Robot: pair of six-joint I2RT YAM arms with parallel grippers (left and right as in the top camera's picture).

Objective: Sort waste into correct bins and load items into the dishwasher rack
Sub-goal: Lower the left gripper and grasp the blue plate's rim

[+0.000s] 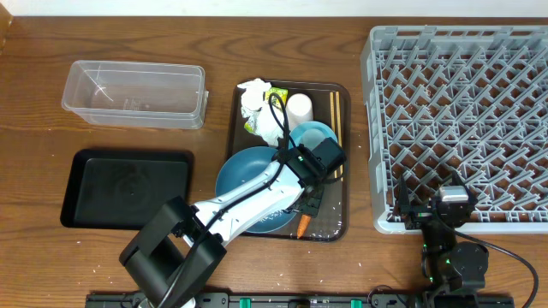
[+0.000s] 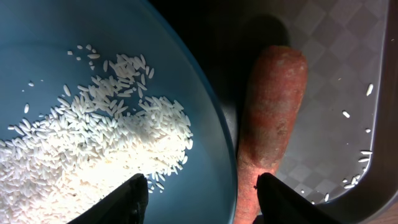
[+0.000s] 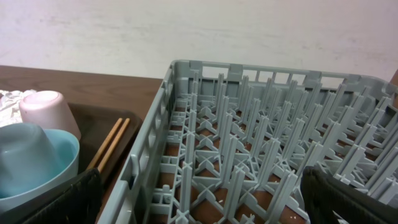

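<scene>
hovering low over the dark brown serving tray point(image 2: 329, 124), the left tool point(image 2: 200, 199) has its fingers point(image 2: 134, 200) spread wide and holds nothing. one finger is over the large dark-blue round plate point(image 2: 208, 143) and the other is beyond the small orange carrot point(image 2: 272, 112). i judge that this straddle is meant to take the carrot, though the plate rim also sits inside the gap and could get pinched with it. the carrot lies flat on the tray floor just beside the plate rim (touching or not, i cannot tell), at the tray's near edge in the overhead view. its skin is dull orange, mottled and faintly wrinkled. the blunt end points away from the fingers and the narrower end lies between them. white rice grains point(image 2: 93, 149) heap on the plate, with a few strays on the tray. the right tool point(image 3: 199, 202) hangs wide and empty at the near wall of the large square grey plastic rack point(image 3: 249, 143). the clear rectangular plastic container point(image 1: 134, 92) and the shallow black rectangular tray point(image 1: 127, 188) sit on the wooden bench point(image 1: 34, 128), well apart to the left.
</scene>
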